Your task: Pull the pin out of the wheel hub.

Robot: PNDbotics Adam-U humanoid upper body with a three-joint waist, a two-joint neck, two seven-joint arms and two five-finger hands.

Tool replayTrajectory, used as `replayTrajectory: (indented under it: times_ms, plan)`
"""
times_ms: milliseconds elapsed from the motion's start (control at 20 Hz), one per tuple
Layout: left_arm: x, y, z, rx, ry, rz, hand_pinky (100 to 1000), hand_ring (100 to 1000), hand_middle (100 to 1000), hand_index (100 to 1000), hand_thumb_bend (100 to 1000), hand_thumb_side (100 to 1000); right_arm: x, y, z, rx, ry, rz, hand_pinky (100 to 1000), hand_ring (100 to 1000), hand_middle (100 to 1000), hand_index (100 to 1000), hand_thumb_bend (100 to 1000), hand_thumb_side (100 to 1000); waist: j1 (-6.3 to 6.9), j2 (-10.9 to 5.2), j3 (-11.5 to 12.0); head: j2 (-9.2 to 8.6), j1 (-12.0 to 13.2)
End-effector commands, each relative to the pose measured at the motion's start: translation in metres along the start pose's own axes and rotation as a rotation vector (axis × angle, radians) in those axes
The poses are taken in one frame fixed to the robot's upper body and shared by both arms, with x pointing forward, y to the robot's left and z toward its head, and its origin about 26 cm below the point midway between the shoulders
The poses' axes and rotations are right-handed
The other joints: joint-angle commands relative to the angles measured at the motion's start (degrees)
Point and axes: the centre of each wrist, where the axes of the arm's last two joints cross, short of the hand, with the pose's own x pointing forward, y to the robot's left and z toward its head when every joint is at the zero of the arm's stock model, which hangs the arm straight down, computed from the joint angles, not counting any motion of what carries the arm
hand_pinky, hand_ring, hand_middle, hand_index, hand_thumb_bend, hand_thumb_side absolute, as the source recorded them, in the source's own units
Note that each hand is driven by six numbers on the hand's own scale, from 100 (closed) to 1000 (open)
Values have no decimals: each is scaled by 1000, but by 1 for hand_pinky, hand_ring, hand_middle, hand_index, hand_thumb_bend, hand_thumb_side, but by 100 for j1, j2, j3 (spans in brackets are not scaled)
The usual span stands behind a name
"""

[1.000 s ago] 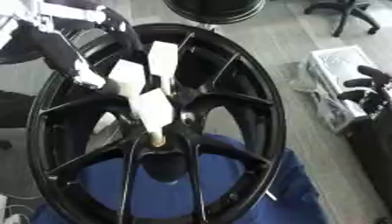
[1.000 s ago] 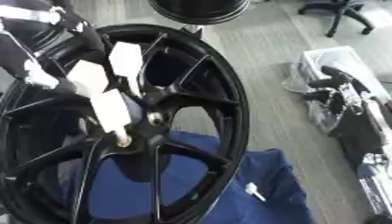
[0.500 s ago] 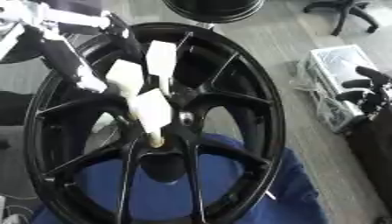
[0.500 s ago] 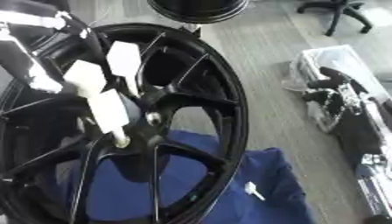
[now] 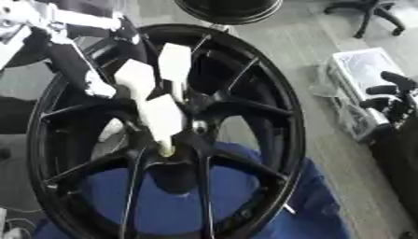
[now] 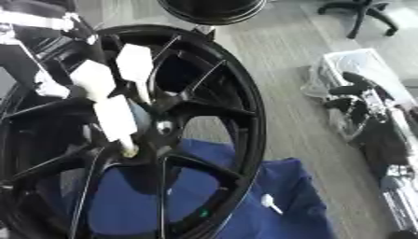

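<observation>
Pinching pin (image 5: 167, 150) under left fingers (image 5: 161, 116).

Grey plank floor (image 6: 286, 70), black office chair base (image 5: 372, 14) top right, blue cloth (image 6: 269, 196) underneath

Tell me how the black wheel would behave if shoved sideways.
The black wheel looks like rigid spoked metal, so probably stiff and heavy. It lies tilted on a blue cloth, which may bunch or slide under it. Its round rim could roll if it tipped upright.
</observation>
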Motion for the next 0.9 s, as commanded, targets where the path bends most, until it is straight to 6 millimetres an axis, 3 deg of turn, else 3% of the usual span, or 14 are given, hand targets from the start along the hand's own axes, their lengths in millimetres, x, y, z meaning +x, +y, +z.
replayTrajectory:
  times_ms: [50, 200, 550, 700, 900]
  plan:
    - [7, 14, 11, 35, 17, -41, 753, 637, 513, 396, 100, 100, 7, -1, -2, 9, -18, 9, 871, 638, 654, 860, 100, 748, -30, -112, -3, -46, 13]
    - [11, 21, 19, 63, 19, -55, 732, 605, 477, 321, 100, 100, 6, -2, -1, 7, -13, 11, 872, 638, 655, 861, 100, 748, -25, -133, 5, -24, 13]
    - [26, 38, 48, 169, -32, -39, 720, 572, 440, 252, 100, 100, 6, -4, 0, 0, -1, 20, 873, 639, 656, 862, 100, 749, 15, -175, 70, 9, -43]
    - [31, 44, 67, 224, -42, -35, 722, 572, 444, 257, 100, 100, 6, -5, 1, -6, -1, 24, 874, 639, 656, 862, 100, 748, 14, -179, 103, 19, -89]
    - [38, 50, 112, 328, -47, -44, 722, 569, 444, 258, 100, 100, 5, -8, 4, -21, -2, 36, 875, 640, 657, 862, 100, 747, 13, -175, 185, 50, -190]
